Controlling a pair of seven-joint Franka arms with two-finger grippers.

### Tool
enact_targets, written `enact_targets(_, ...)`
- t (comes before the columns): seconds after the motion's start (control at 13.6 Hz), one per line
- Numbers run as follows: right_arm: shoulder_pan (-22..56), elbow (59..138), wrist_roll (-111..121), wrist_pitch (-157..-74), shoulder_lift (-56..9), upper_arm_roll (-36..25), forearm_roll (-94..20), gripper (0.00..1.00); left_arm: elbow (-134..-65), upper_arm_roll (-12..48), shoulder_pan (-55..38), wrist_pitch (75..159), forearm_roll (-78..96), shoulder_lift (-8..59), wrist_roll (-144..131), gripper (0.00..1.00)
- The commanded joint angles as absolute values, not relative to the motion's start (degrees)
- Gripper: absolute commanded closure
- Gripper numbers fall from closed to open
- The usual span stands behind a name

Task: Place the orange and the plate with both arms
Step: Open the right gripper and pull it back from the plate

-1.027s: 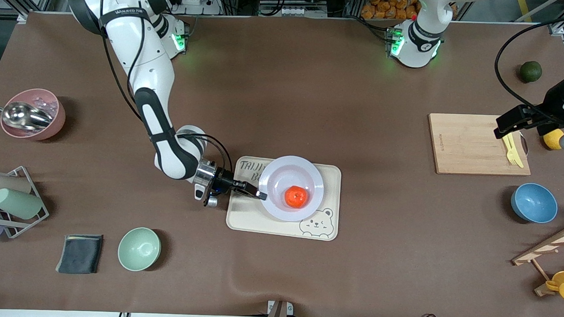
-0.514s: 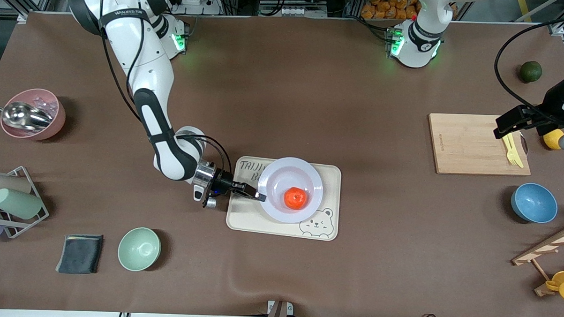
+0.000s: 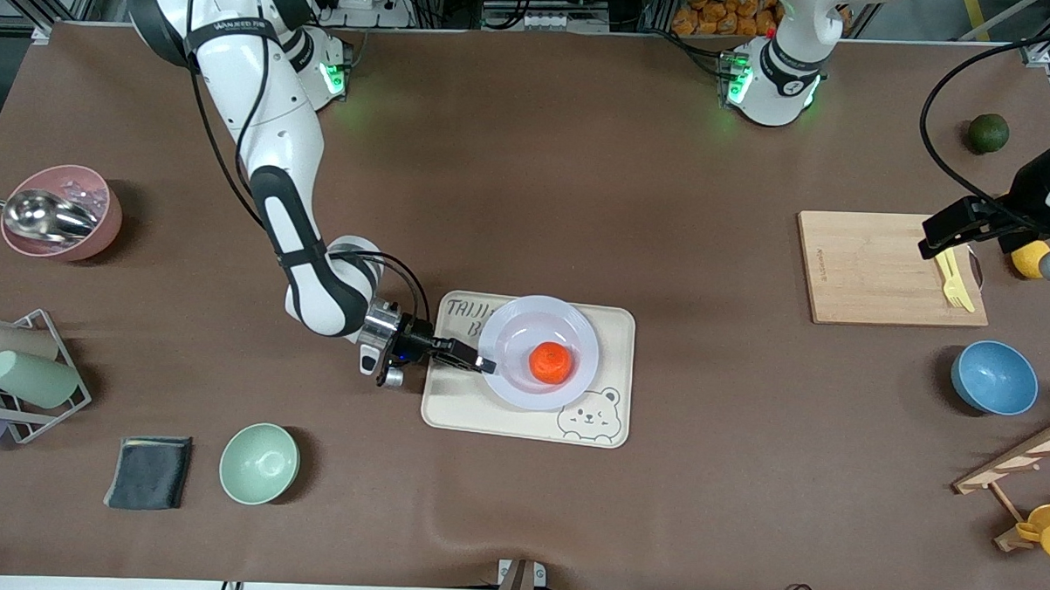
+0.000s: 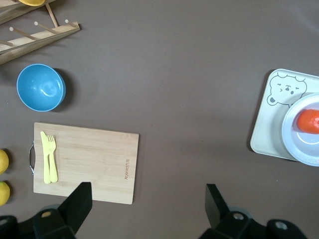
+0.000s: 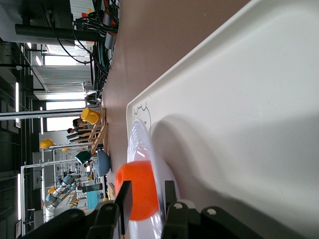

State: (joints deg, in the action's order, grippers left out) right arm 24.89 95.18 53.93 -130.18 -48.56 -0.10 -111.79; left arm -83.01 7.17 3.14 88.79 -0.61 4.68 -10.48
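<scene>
Toward the right arm's end of the table: a pink bowl (image 3: 98, 224) with a metal scoop (image 3: 47, 215) in it; nearer the front camera, a wire rack (image 3: 61, 368) of pastel cups, then a dark folded cloth (image 3: 148, 472) and, just beside it, a green bowl (image 3: 259, 463). Next, the right arm (image 3: 268, 138), reaching down from its base to the middle of the table. At its end, the right gripper (image 3: 479, 361), low at the edge of the cream bear tray (image 3: 460, 406), fingers (image 5: 124, 199) partly open and opening at the rim of the plate (image 3: 524, 317), one above the rim and one below. Plate over the middle of the tray, casting a shadow on it in the right wrist view; resting flat or slightly raised, cannot tell. In the plate's well, the orange (image 3: 551, 362), just off centre toward the front camera, near the rim but apart from the fingers. Farther toward the left arm's end: a wooden cutting board (image 3: 875, 268) with a yellow fork and knife (image 3: 953, 279) on it. Over that end of the board, the left gripper (image 3: 955, 230), waiting in the air, fingers spread wide and holding nothing. Close by, a lemon (image 3: 1030, 258); nearer the bases, a dark green fruit (image 3: 988, 133); nearer the front camera, a blue bowl (image 3: 994, 377) and a wooden rack (image 3: 1017, 461).
</scene>
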Motion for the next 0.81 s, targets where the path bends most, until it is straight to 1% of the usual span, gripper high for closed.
enact_targets(0.0, 24.0, 93.9, 53.9, -131.1, -49.5, 0.4, -109.3, 0.67, -83.2, 7.1, 3.5, 88.9, 0.4, 4.3, -9.2, 0.00)
enact_targets(0.22, 22.9, 93.9, 53.3, -131.1, -49.3, 0.5, -106.1, 0.67, -83.3, 7.1, 3.6, 88.9, 0.4, 4.3, -9.2, 0.00)
enact_targets(0.44, 22.0, 93.9, 51.5, -131.1, -48.7, 0.4, -101.8, 0.69, -83.3, 7.1, 3.6, 88.9, 0.4, 4.3, -9.2, 0.00)
enact_targets(0.51, 21.9, 93.9, 48.2, -131.1, -48.3, 0.4, -98.8, 0.72, -83.3, 7.1, 3.6, 88.9, 0.4, 4.3, -9.2, 0.00)
enact_targets(0.73, 21.2, 93.3, 39.0, -130.7, -47.3, -0.1, -90.3, 0.70, -83.2, 7.1, 3.6, 88.9, 0.4, 4.3, -9.2, 0.00)
